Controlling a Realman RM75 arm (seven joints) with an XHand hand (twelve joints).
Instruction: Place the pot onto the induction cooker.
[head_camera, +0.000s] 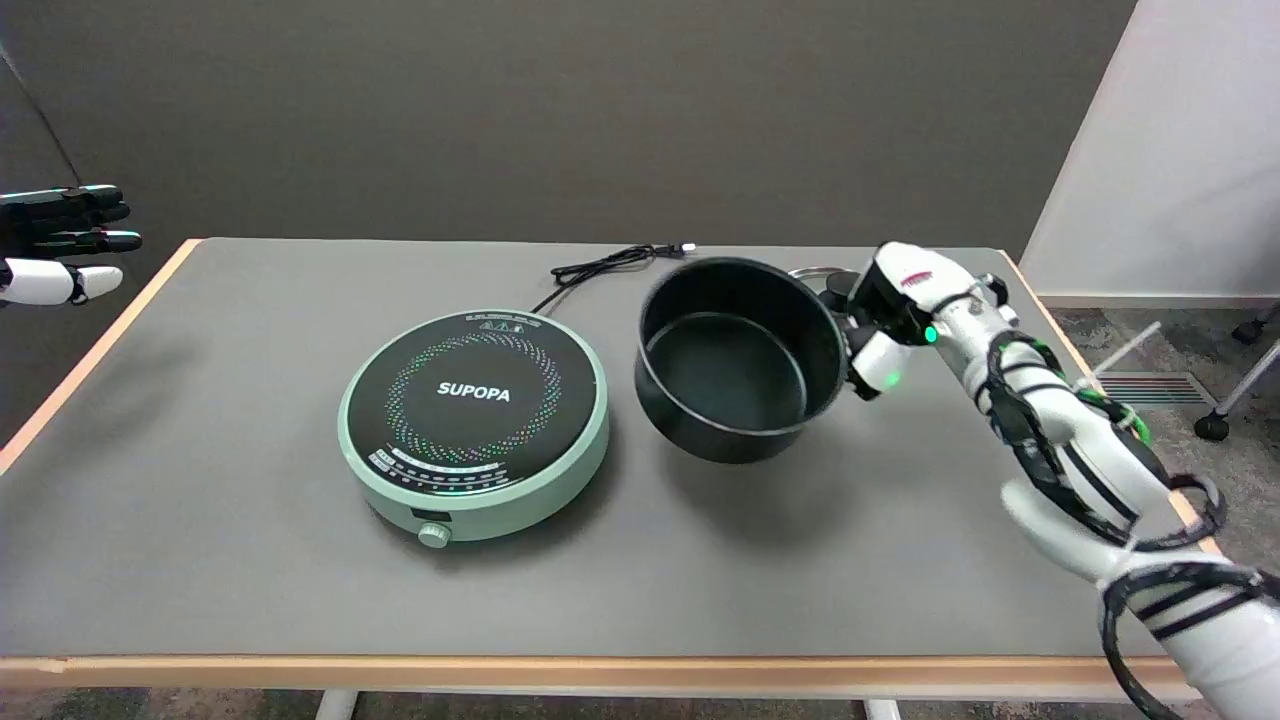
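Note:
A black pot (738, 360) hangs tilted slightly above the grey table, its shadow showing underneath, just right of the induction cooker. My right hand (885, 318) grips the pot at its right rim, where the handle is hidden by my fingers. The round mint-green induction cooker (474, 420) with a black top marked SUPOPA sits at the table's middle, with nothing on it. The pot is empty inside.
The cooker's black cord (610, 265) runs toward the table's far edge. A glass lid (825, 275) lies partly hidden behind the pot and hand. My idle left hand (60, 245) hangs in the air at the upper left. The table's wooden edge (500, 668) runs along the front.

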